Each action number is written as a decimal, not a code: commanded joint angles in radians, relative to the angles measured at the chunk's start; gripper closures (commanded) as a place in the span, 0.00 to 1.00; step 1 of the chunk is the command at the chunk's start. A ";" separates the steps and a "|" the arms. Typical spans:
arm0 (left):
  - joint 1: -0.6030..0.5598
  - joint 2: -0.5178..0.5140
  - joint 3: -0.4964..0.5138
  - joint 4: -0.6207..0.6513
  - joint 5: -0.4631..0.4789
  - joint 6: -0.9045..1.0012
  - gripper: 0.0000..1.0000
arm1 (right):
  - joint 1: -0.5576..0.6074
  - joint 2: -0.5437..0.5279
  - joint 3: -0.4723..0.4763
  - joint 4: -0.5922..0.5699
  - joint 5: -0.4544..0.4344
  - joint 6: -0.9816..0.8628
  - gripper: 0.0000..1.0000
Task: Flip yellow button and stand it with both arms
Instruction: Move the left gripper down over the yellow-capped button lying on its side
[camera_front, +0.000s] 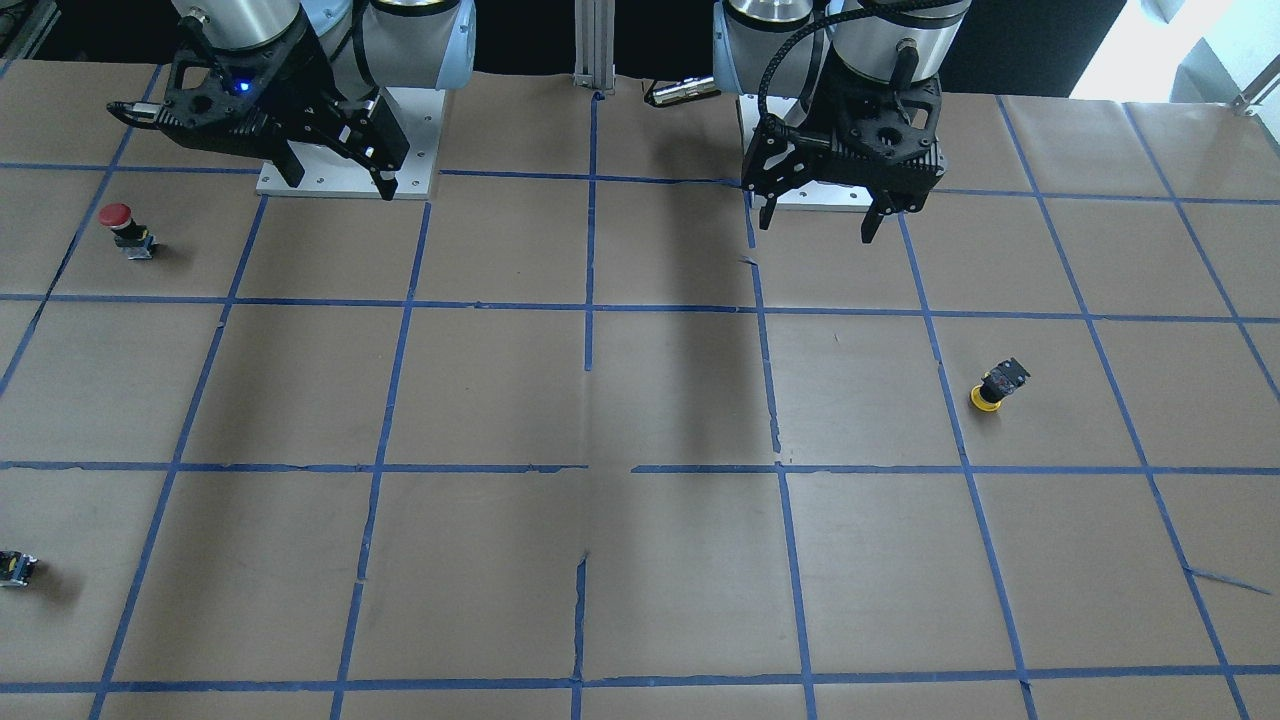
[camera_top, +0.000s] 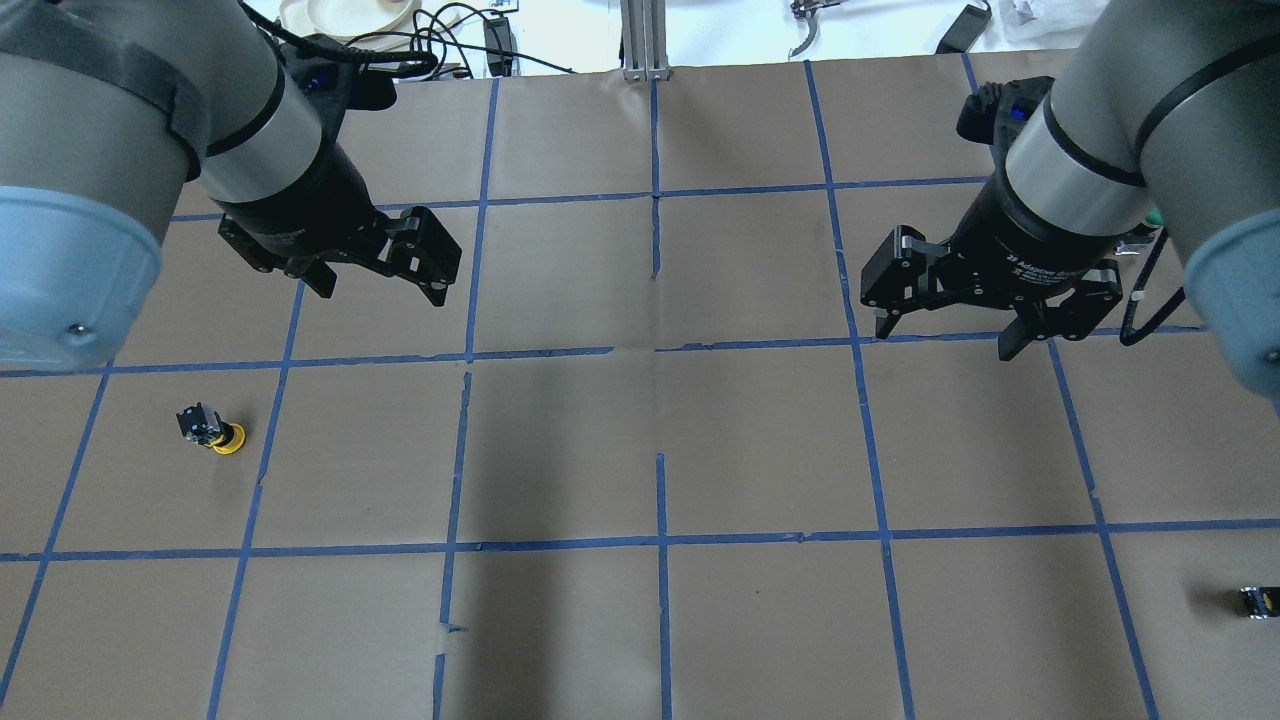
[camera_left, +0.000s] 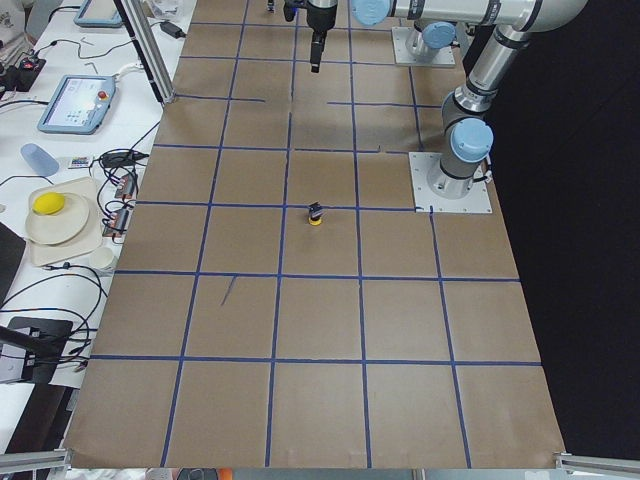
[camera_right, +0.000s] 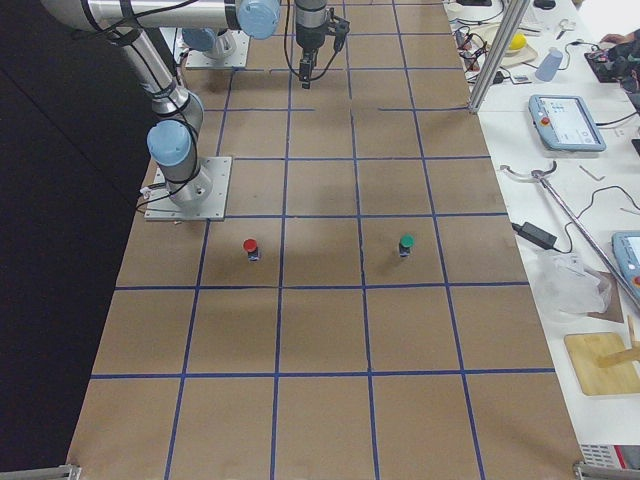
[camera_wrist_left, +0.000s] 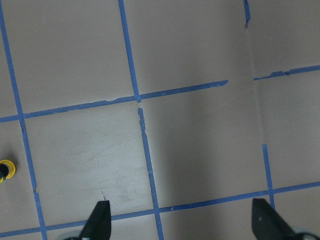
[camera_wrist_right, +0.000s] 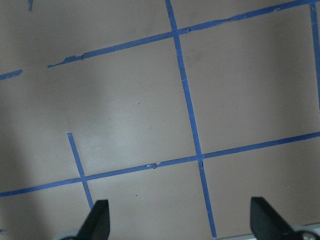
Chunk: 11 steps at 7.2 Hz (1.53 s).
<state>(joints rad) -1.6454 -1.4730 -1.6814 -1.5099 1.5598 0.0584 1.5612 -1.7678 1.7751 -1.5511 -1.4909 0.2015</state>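
The yellow button (camera_front: 996, 386) rests cap-down on the brown paper with its black body up and tilted. It also shows in the overhead view (camera_top: 213, 428), the exterior left view (camera_left: 315, 213) and at the left edge of the left wrist view (camera_wrist_left: 6, 170). My left gripper (camera_front: 818, 222) is open and empty. It hovers above the table near its base, well apart from the button (camera_top: 380, 292) (camera_wrist_left: 181, 222). My right gripper (camera_front: 340, 185) is open and empty, high over the other half of the table (camera_top: 943, 338) (camera_wrist_right: 182, 220).
A red-capped button (camera_front: 120, 228) stands on my right side near the right arm's base (camera_right: 250, 247). A green-capped button (camera_right: 406, 243) stands beside it, farther from the robot. The green-capped button's dark body shows at the front view's left edge (camera_top: 1258, 602). Blue tape lines grid the paper.
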 joint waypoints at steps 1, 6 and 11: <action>0.001 0.002 -0.003 -0.013 0.002 0.009 0.00 | -0.003 0.001 0.006 0.006 -0.005 0.001 0.00; 0.267 -0.053 0.003 0.008 0.014 0.068 0.00 | 0.005 -0.012 0.016 0.031 -0.009 -0.019 0.00; 0.452 -0.178 -0.078 0.112 0.074 0.224 0.00 | 0.014 -0.022 -0.022 0.035 -0.017 -0.017 0.00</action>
<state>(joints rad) -1.2375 -1.6329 -1.7148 -1.4540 1.6271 0.2689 1.5719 -1.7824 1.7677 -1.5210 -1.5067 0.1858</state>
